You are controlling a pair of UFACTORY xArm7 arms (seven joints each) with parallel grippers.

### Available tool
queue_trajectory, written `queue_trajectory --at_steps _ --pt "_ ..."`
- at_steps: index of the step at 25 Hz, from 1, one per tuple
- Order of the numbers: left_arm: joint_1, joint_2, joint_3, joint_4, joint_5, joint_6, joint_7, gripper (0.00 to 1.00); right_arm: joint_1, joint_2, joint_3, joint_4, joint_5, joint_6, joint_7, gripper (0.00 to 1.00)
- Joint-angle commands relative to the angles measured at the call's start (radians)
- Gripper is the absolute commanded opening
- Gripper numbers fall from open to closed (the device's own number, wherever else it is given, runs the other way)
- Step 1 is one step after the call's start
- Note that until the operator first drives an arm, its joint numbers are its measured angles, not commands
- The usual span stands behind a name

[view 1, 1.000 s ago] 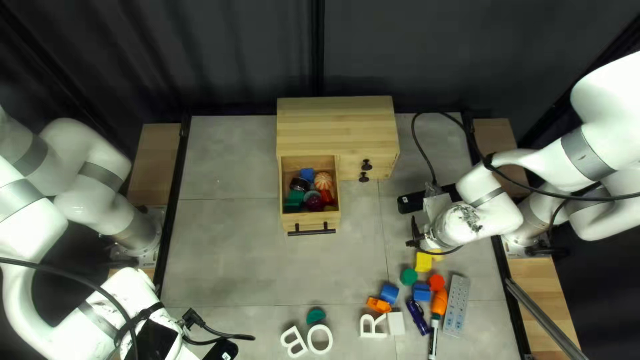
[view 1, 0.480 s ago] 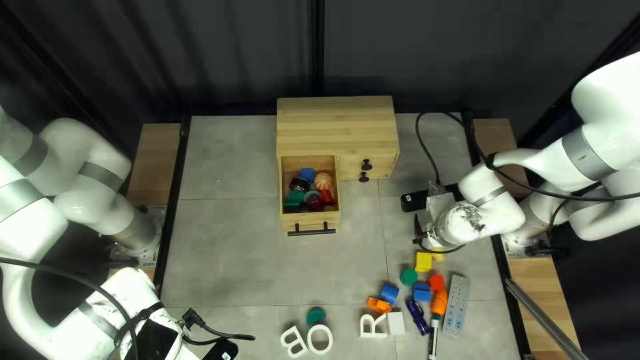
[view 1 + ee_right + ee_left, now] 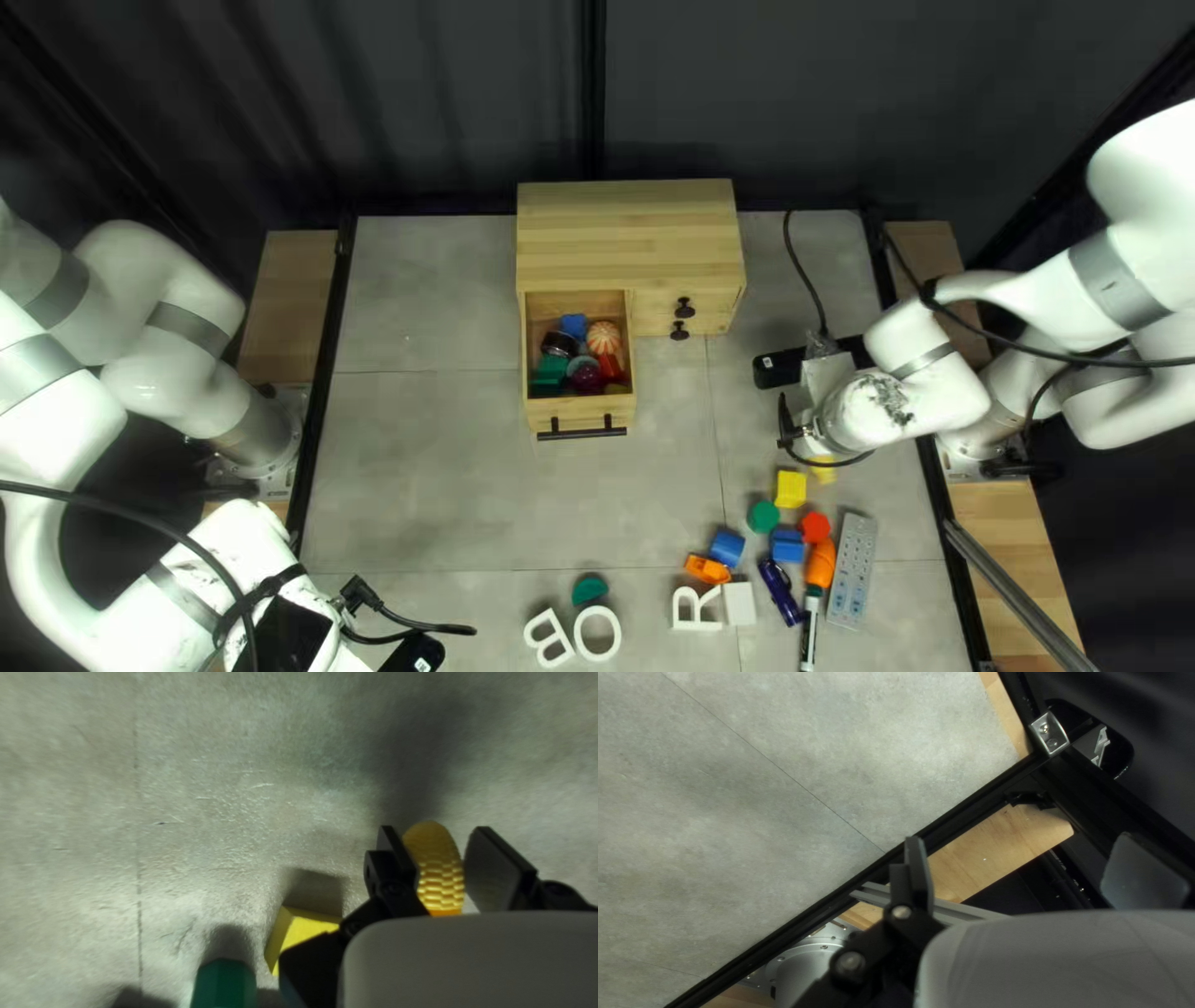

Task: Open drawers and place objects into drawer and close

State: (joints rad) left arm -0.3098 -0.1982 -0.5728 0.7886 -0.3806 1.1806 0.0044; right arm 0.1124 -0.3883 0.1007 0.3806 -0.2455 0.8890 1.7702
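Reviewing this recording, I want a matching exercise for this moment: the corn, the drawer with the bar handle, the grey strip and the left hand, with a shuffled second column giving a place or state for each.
Things
1. Corn
2. Drawer with the bar handle
3. Grey strip
4. Left hand

Places and states
A. Beside the orange screwdriver
B. Fingers apart, nothing between them
C. Gripped by the right hand
D. Open, with toys inside

Pairs: 1-C, 2-D, 3-A, 4-B
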Motion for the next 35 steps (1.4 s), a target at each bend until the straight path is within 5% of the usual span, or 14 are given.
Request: queue_trajectory --at_steps 1,12,23,24,25,26,27,35 --pt "0.000 0.000 0.000 0.000 0.000 0.000 0.000 1.00 -0.030 -0.045 -0.038 0.096 -0.053 0.030 -0.095 0.04" --pt "0.000 0.000 0.000 0.000 0.000 0.000 0.000 1.00 -0.075 0.164 -0.139 0.401 -0.130 -0.133 -0.408 0.02" --pt "0.000 0.000 0.000 0.000 0.000 0.000 0.000 1.00 -0.135 0.433 -0.209 0.642 0.040 -0.332 -0.681 0.02" --pt "0.000 0.000 0.000 0.000 0.000 0.000 0.000 1.00 -0.137 0.440 -0.210 0.648 0.051 -0.336 -0.692 0.28" --pt "0.000 0.000 0.000 0.000 0.000 0.000 0.000 1.00 -0.142 0.453 -0.210 0.660 0.064 -0.338 -0.708 0.75" --pt "0.000 0.000 0.000 0.000 0.000 0.000 0.000 1.00 -0.149 0.472 -0.209 0.679 0.089 -0.339 -0.737 0.93" --pt "0.000 0.000 0.000 0.000 0.000 0.000 0.000 1.00 -0.150 0.479 -0.207 0.690 0.097 -0.334 -0.746 1.00" --pt "0.000 0.000 0.000 0.000 0.000 0.000 0.000 1.00 -0.097 0.413 -0.165 0.655 -0.009 -0.199 -0.663 1.00"
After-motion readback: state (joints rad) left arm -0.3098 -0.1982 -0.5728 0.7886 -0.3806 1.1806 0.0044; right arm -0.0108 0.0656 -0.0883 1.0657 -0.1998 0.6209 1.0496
